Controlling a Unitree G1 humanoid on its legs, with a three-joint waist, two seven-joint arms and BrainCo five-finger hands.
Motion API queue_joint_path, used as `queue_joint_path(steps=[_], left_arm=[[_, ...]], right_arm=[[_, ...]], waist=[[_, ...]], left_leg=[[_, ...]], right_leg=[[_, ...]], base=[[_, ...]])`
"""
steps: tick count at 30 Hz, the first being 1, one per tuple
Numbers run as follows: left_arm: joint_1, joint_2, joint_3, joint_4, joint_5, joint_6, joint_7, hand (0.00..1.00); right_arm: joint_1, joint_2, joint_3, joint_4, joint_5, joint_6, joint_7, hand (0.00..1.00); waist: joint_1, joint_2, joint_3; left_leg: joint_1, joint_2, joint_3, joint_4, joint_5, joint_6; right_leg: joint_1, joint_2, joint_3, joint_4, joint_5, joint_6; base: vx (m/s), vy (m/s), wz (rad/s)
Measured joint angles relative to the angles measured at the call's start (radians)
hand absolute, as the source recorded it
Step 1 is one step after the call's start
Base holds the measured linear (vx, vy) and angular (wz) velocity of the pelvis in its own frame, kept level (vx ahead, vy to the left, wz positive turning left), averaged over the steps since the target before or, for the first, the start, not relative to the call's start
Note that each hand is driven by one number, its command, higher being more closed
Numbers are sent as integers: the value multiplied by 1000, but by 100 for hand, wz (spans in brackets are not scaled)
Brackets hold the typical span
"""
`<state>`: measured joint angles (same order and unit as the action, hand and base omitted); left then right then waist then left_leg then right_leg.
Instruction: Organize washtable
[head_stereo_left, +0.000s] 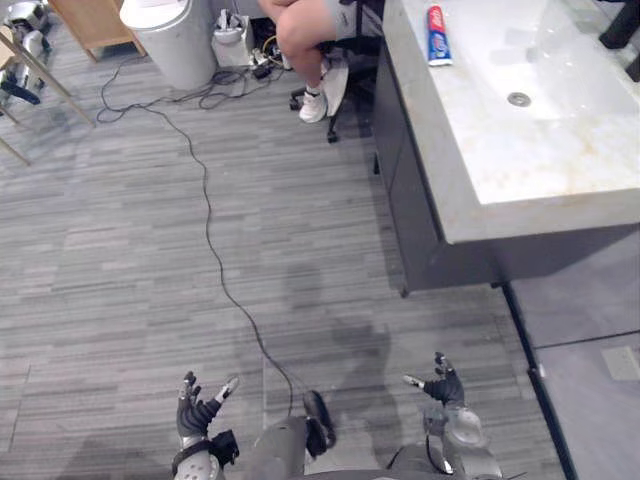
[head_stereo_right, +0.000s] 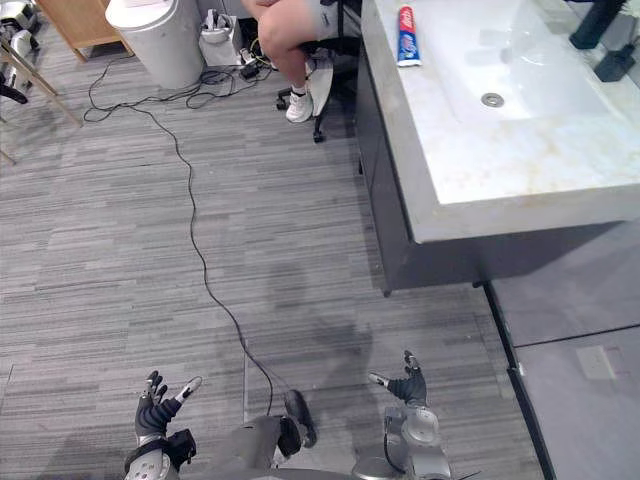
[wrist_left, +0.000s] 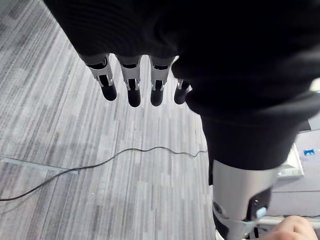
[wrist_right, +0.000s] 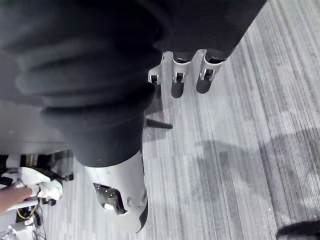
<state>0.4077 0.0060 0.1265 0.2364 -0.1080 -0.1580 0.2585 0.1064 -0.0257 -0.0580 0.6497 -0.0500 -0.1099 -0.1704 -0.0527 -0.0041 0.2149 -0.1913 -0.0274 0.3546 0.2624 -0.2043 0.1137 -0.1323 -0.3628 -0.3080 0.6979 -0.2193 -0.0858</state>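
1. Step in hand: the approach, as I judge it. The robot stands out on the plank floor, well apart from the washtable at far right. Nothing on its top looks handled yet.
2. Left hand: low at near left, fingers spread and relaxed, holding nothing. In its wrist view the fingers hang straight over bare planks.
3. Right hand: low at near right, loosely spread, also empty. In its wrist view the fingers are straight, with only floor past them.
4. Task's things: a toothpaste tube lies flat on the far left strip of the washtable top, just beside the sink, not in it. Dark fixtures stand at the far right corner, too cut off to name.
5. Containers: the sink holds nothing that I can see, only its drain. A white toilet stands on the floor at far left with its lid on, contents hidden.
6. Next move, by my reading: walk forward and to the right until the near edge of the washtable is within reach. The tube sits toward the far end, so the robot must close along the left side. The right hand is the nearer one.
7. Caution: a person sits at the far end, just left of the washtable and near the tube. Keep clear of the shoe.
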Motion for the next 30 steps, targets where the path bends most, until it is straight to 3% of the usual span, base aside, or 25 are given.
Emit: queue_joint_path(steps=[1, 2, 4, 6, 7, 8, 9, 10, 11, 12, 13, 14, 15, 16, 17, 18, 19, 20, 22, 25, 27, 28, 29, 30], left_arm=[[-12, 4, -6, 0, 0, -3, -1, 0], [-24, 19, -11, 1, 0, -5, -12, 0], [-32, 19, -31, 3, 0, -4, -20, 0], [-38, 25, -75, 10, 0, -4, -30, 0], [-50, 36, -100, 10, 0, -5, -42, 0], [-76, 45, -119, 17, 0, -5, -48, 0], [-102, 46, -124, 29, 0, -5, -56, 0], [-120, 45, -126, 42, 0, -6, -62, 0], [-118, 46, -131, 46, 0, -6, -62, 0], [-95, 53, -150, 49, 0, -6, -63, 0], [-85, 46, -165, 54, 0, -3, -64, 0], [-80, 26, -164, 54, 0, -3, -64, 0], [-70, 5, -159, 50, 0, -4, -64, 0], [-58, -8, -144, 46, 0, -4, -65, 0], [-58, -9, -144, 46, 0, -4, -67, 0], [-57, -11, -148, 34, 0, -4, -79, 0], [-54, -13, -153, 22, 0, -4, -83, 0], [-50, -19, -157, -5, 0, -7, -84, 0], [-50, -33, -153, -40, 0, -8, -85, 0], [-34, -60, -140, -46, 1, -7, -90, 0], [-21, -67, -135, -50, 2, -7, -105, 0], [-8, -71, -138, -61, 2, -7, -106, 0], [-4, -71, -139, -66, 2, -7, -106, 0], [6, -70, -138, -76, 3, -7, -106, 0]], right_arm=[[0, 1, 10, -2, 0, -1, 2, 0], [-8, 2, 37, -7, 0, -1, 3, 0], [-24, 1, 64, -32, 0, -1, 3, 0], [-20, -2, 78, -70, 0, -14, 4, 0], [-18, -2, 84, -89, 0, -20, 7, 0], [-7, -4, 92, -104, 0, -21, 19, 0], [3, -7, 99, -107, 0, -21, 22, 0], [15, -12, 113, -108, -1, -20, 26, 0], [24, -14, 119, -112, -1, -20, 31, 0], [58, -12, 131, -141, -2, -19, 40, 0], [91, -22, 135, -173, -3, -19, 42, 0], [84, -31, 135, -177, -3, -17, 45, 0], [88, -32, 135, -209, -4, -15, 46, 0], [102, -33, 148, -287, -6, -14, 46, 0], [108, -30, 151, -317, -10, -15, 45, 0], [123, -22, 152, -371, -12, -24, 40, 0], [126, -19, 152, -387, -12, -30, 38, 0], [126, -12, 152, -404, -12, -40, 39, 0], [127, -11, 145, -407, -11, -40, 39, 0], [141, -11, 135, -406, -11, -35, 39, 0], [160, -13, 120, -412, -10, -35, 38, 0], [190, -20, 101, -430, -9, -35, 38, 0], [195, -22, 97, -434, -9, -35, 38, 0], [220, -26, 91, -429, -8, -31, 38, 0]], waist=[[-4, -3, 6], [-5, -7, 22], [-12, -2, 48], [-29, 19, 59], [-44, 25, 62], [-56, 22, 62], [-57, 14, 58], [-64, 5, 53], [-68, -1, 48], [-75, -23, 26], [-96, -12, 18], [-93, 20, 18], [-95, 46, 17], [-87, 52, 20], [-78, 50, 19], [-65, 40, 15], [-64, 29, 9], [-48, 10, -1], [-12, 2, -6], [19, 1, -4], [27, 0, -8], [32, 17, -18], [32, 23, -21], [34, 25, -43]], left_leg=[[5, 0, -21, -3, -4, 5], [32, -2, -42, -22, -12, 8], [104, -8, -55, -59, -26, -8], [196, -11, -71, -107, -49, -23], [244, -22, -91, -134, -48, -22], [291, -39, -118, -160, -53, -31], [319, -52, -138, -161, -59, -43], [359, -66, -166, -155, -82, -83], [381, -71, -175, -150, -95, -104], [411, -88, -192, -117, -115, -140], [429, -75, -189, -46, -132, -170], [415, -38, -172, 22, -136, -176], [370, 8, -143, 170, -118, -205], [305, 93, -112, 442, -53, -243], [288, 124, -100, 528, -57, -234], [250, 164, -76, 650, -75, -203], [225, 173, -66, 686, -87, -183], [164, 187, -40, 724, -113, -139], [36, 206, -37, 707, -145, -100], [-89, 198, -163, 522, -144, -108], [-94, 180, -301, 270, -99, -184], [-78, 197, -357, 157, -78, -206], [-73, 200, -366, 141, -72, -209], [-61, 200, -352, 186, 23, -222]], right_leg=[[-28, 40, 52, 22, -39, 43], [-87, 124, 128, 48, -96, 65], [-170, 206, 143, 44, -127, 62], [-266, 281, 105, -39, -109, 86], [-301, 297, 76, -126, -72, 113], [-334, 306, 31, -254, 13, 108], [-350, 309, 9, -347, 77, 98], [-368, 317, 4, -423, 151, 67], [-373, 323, 3, -440, 184, 39], [-374, 321, -13, -439, 232, -18], [-368, 317, -7, -384, 353, -107], [-360, 335, -22, -346, 311, -96], [-326, 361, -24, -338, 267, -103], [-242, 418, 16, -348, 211, -104], [-197, 441, 34, -365, 197, -106], [-103, 470, 76, -406, 170, -106], [-64, 472, 100, -423, 157, -102], [0, 472, 168, -456, 142, -98], [95, 471, 297, -520, 138, -93], [180, 459, 465, -542, 110, -69], [200, 454, 575, -490, 36, -28], [195, 470, 646, -404, -53, -4], [192, 475, 659, -381, -73, 1], [169, 481, 707, -290, -139, 32]], base=[[408, 199, 83], [319, 106, 46], [341, 110, 22], [398, 121, 23], [493, 112, 65], [572, 93, 83], [740, 86, 96], [656, 46, 75], [701, -8, 84], [753, -75, 87], [753, -100, 66], [604, -96, 26], [893, -67, -43], [897, -53, -58], [886, -40, -90], [534, -23, -74], [628, -7, -98], [732, 22, -128], [568, 88, -170], [511, 235, -181], [509, 413, -201], [448, 437, -176], [493, 461, -183], [485, 449, -189]])
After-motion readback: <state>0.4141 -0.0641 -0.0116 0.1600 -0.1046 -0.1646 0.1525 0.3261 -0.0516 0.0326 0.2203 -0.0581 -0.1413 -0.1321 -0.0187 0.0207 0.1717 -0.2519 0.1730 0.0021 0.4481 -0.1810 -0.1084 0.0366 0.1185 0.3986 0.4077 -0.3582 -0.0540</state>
